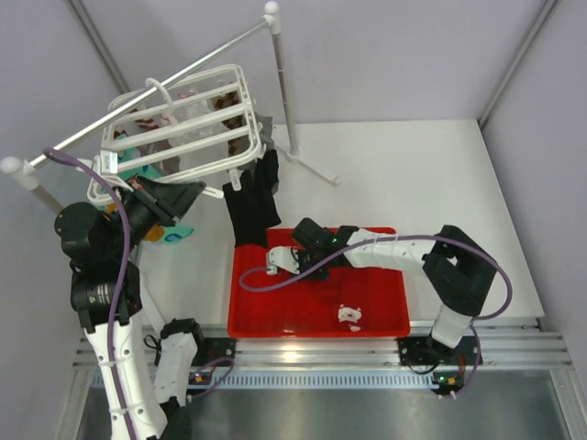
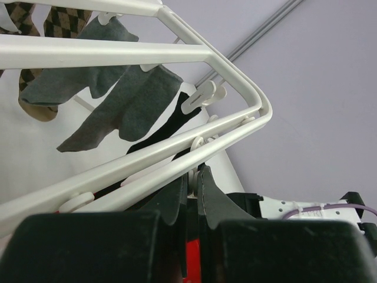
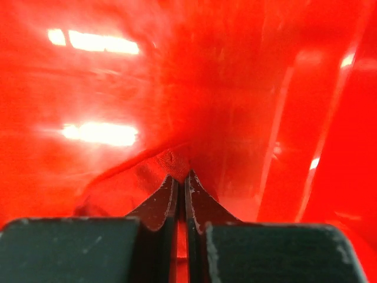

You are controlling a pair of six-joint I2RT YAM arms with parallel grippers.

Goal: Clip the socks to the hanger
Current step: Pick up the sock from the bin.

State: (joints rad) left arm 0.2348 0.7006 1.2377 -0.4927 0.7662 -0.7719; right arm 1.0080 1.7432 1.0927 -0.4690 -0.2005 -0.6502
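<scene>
Pickup of dark red sock from tray
Right pincer pinches its fabric; lift with cuff free. Left pincer, pressed together, at hanger.

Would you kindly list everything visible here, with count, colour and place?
hanger: one, white, hooked on the rail, back left
rail: one, metal, white-capped, back left
black socks: two, black, clipped at the hanger's right corner
grey socks: two, grey, clipped under the hanger
patterned socks: two, brown, under the hanger
teal cloth: one, teal, by the left arm
tray: one, red, front centre
red sock: one, dark red, in the tray
white print: white, on the red sock, tray's front
left gripper: black, jaws together at the hanger's edge
right gripper: black, jaws shut on the red sock
</scene>
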